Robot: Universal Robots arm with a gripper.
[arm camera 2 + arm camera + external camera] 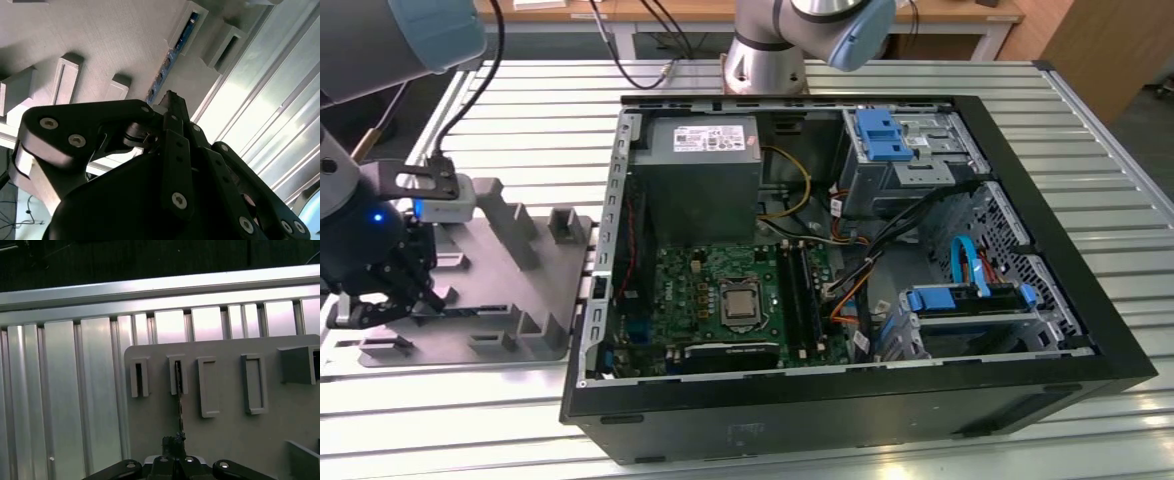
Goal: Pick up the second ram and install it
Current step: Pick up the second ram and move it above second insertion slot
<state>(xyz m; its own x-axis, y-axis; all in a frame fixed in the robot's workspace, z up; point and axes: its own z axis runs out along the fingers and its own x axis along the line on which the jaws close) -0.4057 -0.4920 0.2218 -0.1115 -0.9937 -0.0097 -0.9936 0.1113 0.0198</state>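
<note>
The second ram (178,405) is a thin dark stick standing on edge in a slot of the grey holder plate (225,440). In the second wrist view the ram (167,62) shows a bluish edge running from a holder block to my fingertips (170,100). My gripper (174,442) sits at the stick's near end, its fingers drawn together. In the exterior view the gripper (380,300) hangs low over the holder plate (520,290), left of the open computer case. The green motherboard (707,295) with its long black slots (801,290) lies inside the case.
Grey holder blocks (507,225) rise from the plate around the gripper. The black case wall (594,290) stands between the plate and the motherboard. Cables (881,240), blue drive brackets (961,300) and a power supply (700,170) crowd the case. A ribbed metal table (480,420) lies underneath.
</note>
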